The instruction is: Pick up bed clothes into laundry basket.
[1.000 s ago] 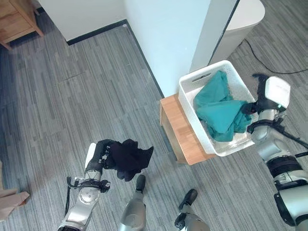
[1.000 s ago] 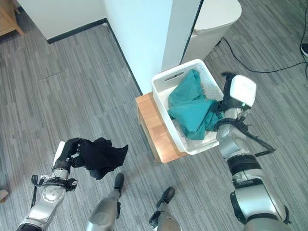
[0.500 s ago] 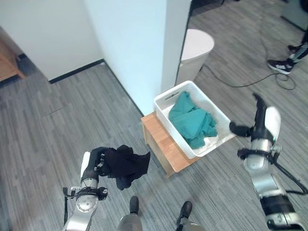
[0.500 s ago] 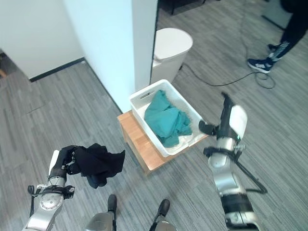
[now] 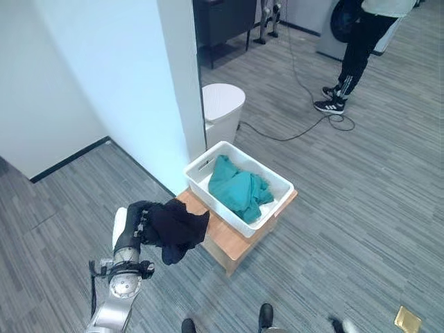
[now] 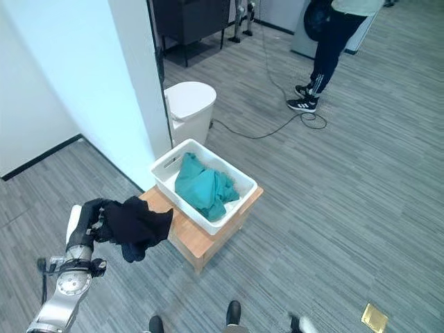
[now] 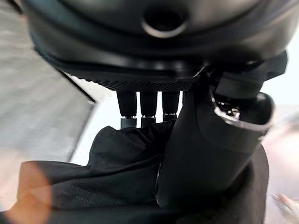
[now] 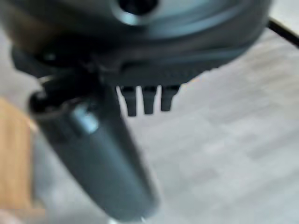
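basket (image 5: 277,182) top open | pillar (image 5: 177,76) behind | bin (image 5: 223,104) beyond

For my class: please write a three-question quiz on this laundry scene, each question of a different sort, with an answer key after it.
1. True or false: the black garment already lies inside the white laundry basket.
2. What colour is the cloth lying in the basket?
3. Multiple choice. The basket rests on: A) the floor, B) a low wooden stand, C) the white bin.

Key
1. False: the left hand holds it up beside the stand.
2. Teal.
3. B.
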You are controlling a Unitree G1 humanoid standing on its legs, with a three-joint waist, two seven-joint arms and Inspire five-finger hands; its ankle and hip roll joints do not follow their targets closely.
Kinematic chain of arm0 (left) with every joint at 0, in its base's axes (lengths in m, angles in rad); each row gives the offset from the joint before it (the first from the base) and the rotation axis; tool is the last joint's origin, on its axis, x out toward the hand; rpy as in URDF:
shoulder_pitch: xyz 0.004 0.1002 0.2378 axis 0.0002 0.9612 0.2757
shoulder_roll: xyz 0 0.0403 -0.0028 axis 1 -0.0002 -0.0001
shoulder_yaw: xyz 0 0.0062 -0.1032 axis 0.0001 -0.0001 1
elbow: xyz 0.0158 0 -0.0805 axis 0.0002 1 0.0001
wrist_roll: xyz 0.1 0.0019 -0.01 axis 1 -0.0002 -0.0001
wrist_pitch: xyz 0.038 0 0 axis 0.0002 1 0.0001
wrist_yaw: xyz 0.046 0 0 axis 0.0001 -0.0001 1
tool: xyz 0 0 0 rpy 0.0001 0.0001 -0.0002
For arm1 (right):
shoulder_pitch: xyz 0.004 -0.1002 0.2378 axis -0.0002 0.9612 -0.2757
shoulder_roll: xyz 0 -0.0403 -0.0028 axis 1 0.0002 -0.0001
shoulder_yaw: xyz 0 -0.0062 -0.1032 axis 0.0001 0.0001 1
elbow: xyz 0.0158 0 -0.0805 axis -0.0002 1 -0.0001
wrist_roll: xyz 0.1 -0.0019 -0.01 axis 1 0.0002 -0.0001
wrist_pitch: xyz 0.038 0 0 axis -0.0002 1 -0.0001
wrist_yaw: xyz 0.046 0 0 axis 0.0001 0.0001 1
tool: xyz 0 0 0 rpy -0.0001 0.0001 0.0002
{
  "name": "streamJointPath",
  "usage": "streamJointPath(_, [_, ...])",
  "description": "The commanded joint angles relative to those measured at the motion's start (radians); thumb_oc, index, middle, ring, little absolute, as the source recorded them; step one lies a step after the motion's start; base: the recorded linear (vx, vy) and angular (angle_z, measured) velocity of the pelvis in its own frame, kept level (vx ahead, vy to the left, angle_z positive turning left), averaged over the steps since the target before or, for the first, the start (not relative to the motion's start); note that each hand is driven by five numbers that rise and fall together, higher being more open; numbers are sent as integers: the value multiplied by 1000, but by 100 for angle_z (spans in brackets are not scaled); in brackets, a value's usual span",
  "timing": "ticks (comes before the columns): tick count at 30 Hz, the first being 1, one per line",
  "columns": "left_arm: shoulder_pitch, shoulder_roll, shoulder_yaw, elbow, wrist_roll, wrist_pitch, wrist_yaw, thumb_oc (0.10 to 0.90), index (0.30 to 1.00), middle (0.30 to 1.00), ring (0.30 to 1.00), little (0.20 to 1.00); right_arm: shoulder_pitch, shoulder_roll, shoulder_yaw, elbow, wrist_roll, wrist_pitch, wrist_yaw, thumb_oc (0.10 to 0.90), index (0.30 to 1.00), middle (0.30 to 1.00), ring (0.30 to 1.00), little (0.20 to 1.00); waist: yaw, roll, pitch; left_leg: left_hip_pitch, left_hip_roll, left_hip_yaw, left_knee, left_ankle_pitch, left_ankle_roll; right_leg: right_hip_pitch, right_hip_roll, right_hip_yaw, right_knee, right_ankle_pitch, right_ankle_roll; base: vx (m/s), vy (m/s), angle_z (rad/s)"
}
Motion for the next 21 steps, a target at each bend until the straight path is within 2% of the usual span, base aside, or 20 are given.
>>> streamJointPath(1, [-197, 56, 8, -139, 69, -142, 65, 400, 300, 300, 300, 300, -51, -5, 22, 46, -56, 19, 22, 800, 900, 900, 900, 900, -16, 10, 6, 17, 8, -14, 6, -90, -3, 124, -58, -20, 14, -143, 86, -10, -8, -7])
streamJointPath(6, [-277, 77, -12, -146, 93, -149, 81, 400, 300, 300, 300, 300, -10, -4, 25, 62, -61, 8, 25, 800, 900, 900, 900, 900, -61, 29, -6, 28, 19, 22, 6, -86, -9, 105, -51, 16, 14, -139, 85, 2, -19, -37])
streamJointPath(12, [-408, 108, -26, -140, 90, -148, 102, 400, 300, 300, 300, 300, -36, -20, 23, 52, -25, 8, 26, 800, 900, 900, 900, 900, -86, 39, -16, 38, 24, 40, 6, -84, -15, 103, -47, 26, 14, -137, 84, 11, -31, -15])
streamJointPath(13, [-486, 114, -46, -91, 90, -142, 118, 400, 300, 300, 300, 300, -32, -26, 50, 43, -36, 2, 32, 800, 900, 900, 900, 900, -100, 43, -20, 42, 27, 46, 6, -83, -18, 103, -45, 29, 14, -137, 84, 16, -44, -5])
streamJointPath(15, [-554, 126, -69, -44, 99, -133, 128, 400, 300, 300, 300, 300, -34, -28, 62, 45, -37, 0, 32, 800, 900, 900, 900, 900, -109, 46, -22, 45, 27, 49, 6, -84, -20, 105, -45, 29, 14, -137, 84, 8, -20, 1])
streamJointPath(21, [-656, 140, -78, 32, 35, -124, 142, 400, 300, 300, 300, 300, -52, -36, 63, 39, -13, 2, 31, 800, 900, 900, 900, 900, -138, 58, -23, 50, 29, 60, 6, -80, -25, 101, -42, 37, 14, -135, 84, 13, -20, -2])
